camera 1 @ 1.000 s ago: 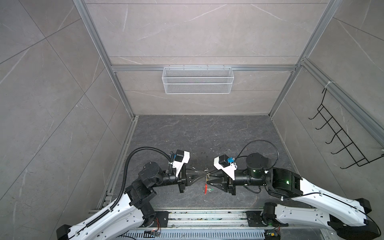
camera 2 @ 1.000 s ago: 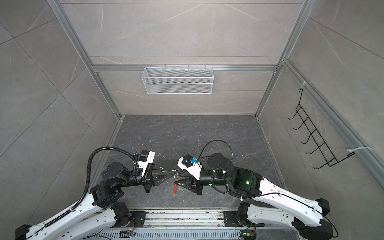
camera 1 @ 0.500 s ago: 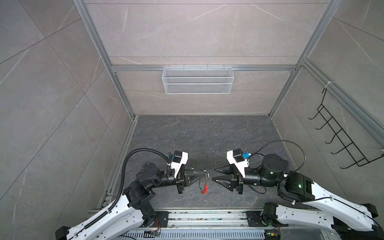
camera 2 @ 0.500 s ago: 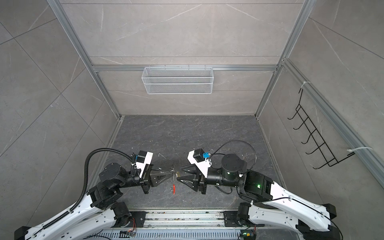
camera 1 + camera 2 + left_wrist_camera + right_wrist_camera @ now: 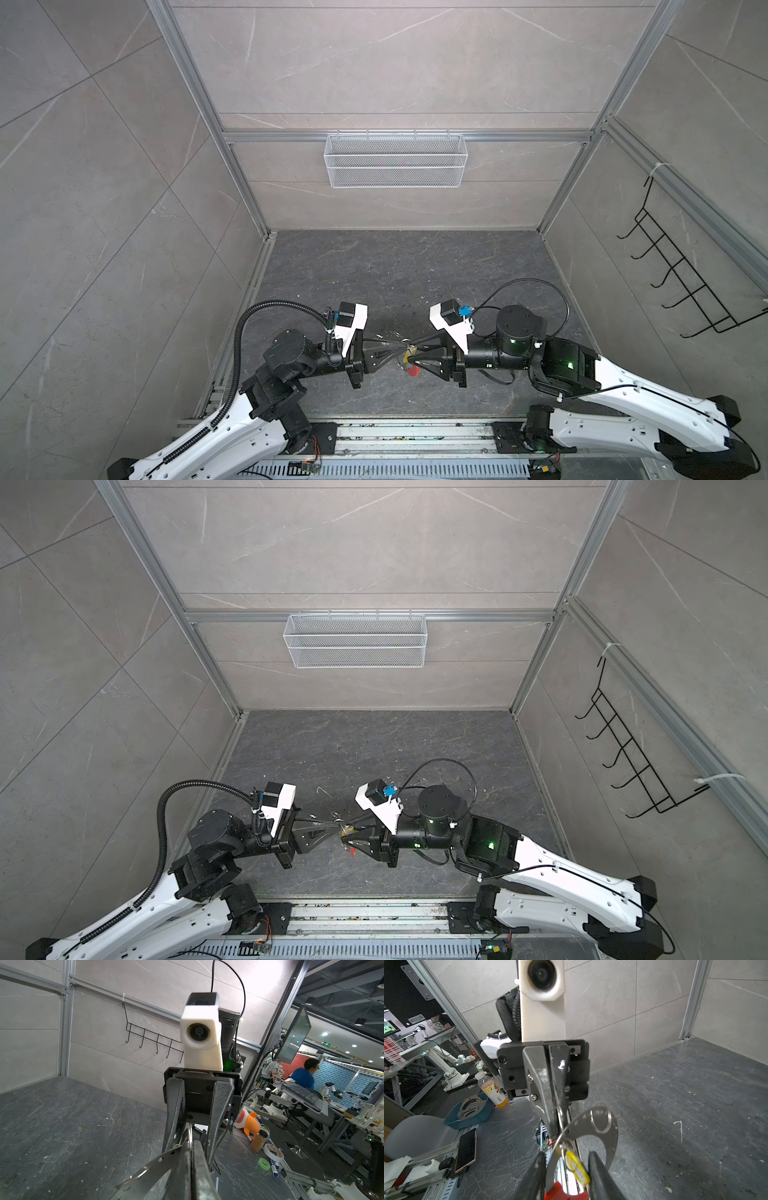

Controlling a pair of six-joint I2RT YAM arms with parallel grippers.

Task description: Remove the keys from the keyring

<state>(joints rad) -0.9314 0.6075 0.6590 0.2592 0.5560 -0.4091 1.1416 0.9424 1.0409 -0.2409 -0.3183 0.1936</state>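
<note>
Outside the booth, a blue tray holds seemingly metal plates.

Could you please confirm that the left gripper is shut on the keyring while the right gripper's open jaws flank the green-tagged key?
Not quite: the right wrist view shows a yellow-tagged key, not a green-tagged one, between the right gripper's open jaws. The left gripper is indeed shut on the keyring.
</note>
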